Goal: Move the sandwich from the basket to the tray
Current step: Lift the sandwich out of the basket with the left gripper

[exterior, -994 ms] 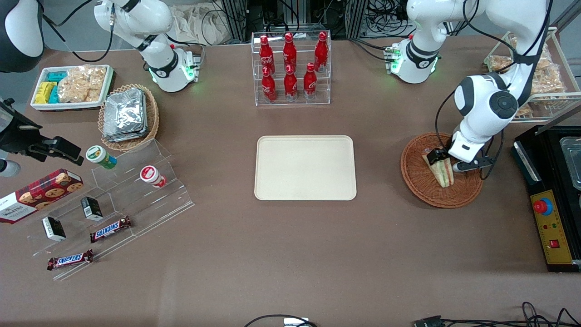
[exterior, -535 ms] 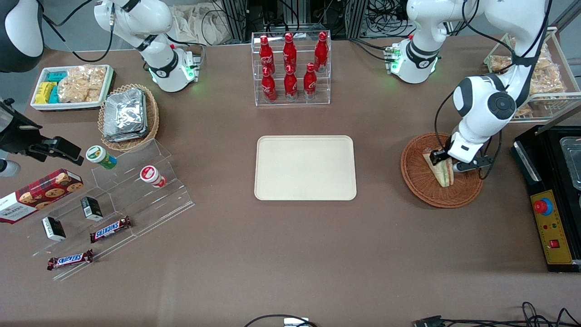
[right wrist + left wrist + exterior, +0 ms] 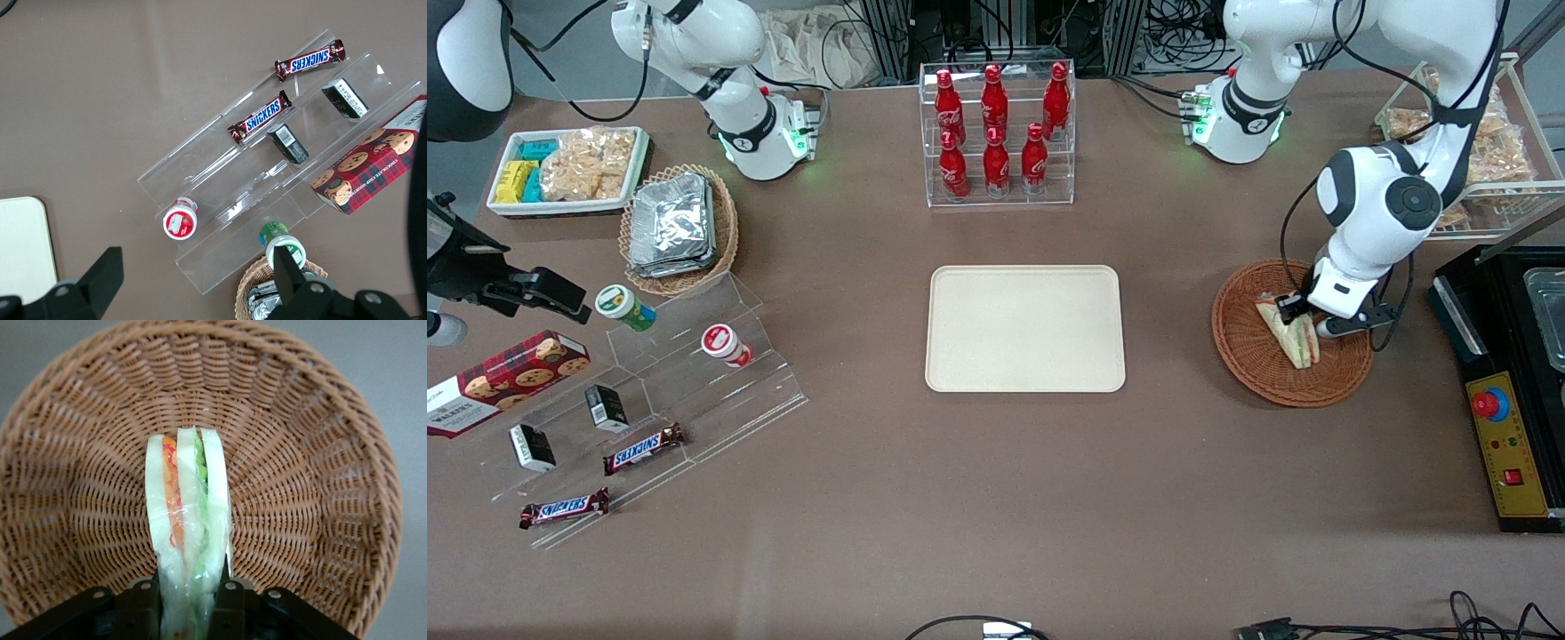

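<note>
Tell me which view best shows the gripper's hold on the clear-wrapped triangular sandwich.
The left wrist view: the gripper fingers press both faces of the clear-wrapped triangular sandwich over the round reddish-brown wicker basket. The front view shows it small, half hidden by the arm. The right wrist view misses it.

Front view overlooks the whole table from above; left wrist view looks closely into the basket, shared.
</note>
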